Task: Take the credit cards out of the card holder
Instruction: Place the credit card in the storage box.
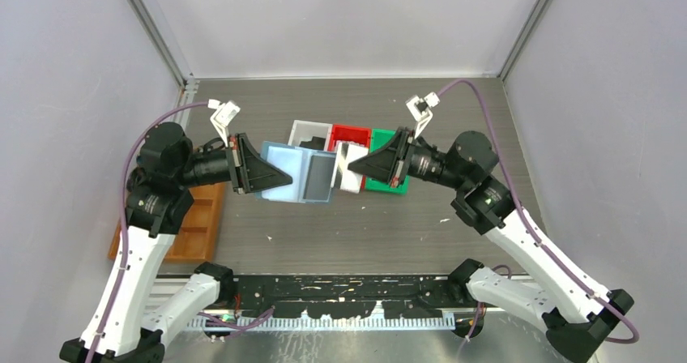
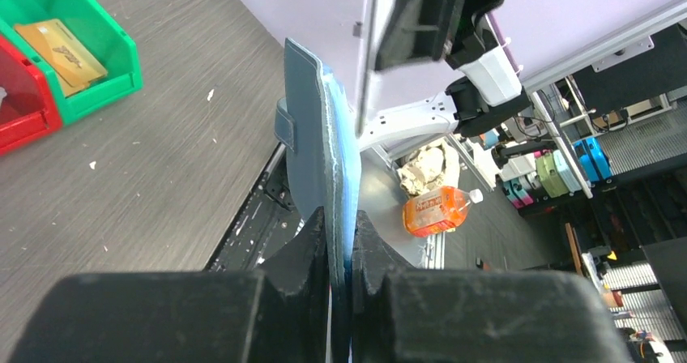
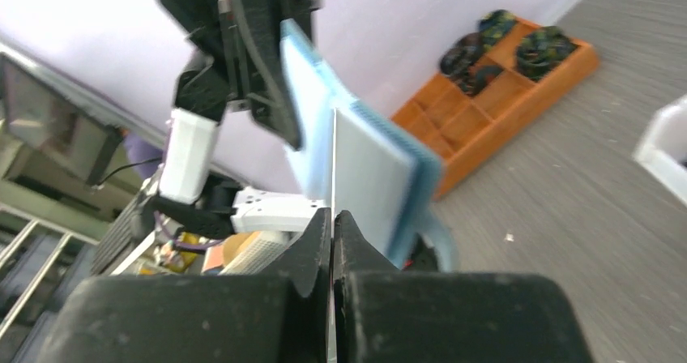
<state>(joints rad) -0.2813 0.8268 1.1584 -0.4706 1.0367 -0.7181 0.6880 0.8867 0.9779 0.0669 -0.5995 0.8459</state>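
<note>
Clearly we hold the blue card holder (image 1: 304, 177), pale blue inside, open above the middle of the worktop (image 1: 364, 225), our left gripper (image 1: 261, 173) clamped on its edge. Our right gripper (image 1: 352, 166) pinches a thin pale credit card (image 1: 353, 182), likely stiff and slick, so its exposed edge is the hold.

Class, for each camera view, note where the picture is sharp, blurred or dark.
Top external: evenly lit and sharp, no glare on the card holder. Left wrist: left gripper fingers dark, detail lost; green bin sharp. Right wrist: card holder blurred, compartment tray soft, credit card only a bright edge.
</note>
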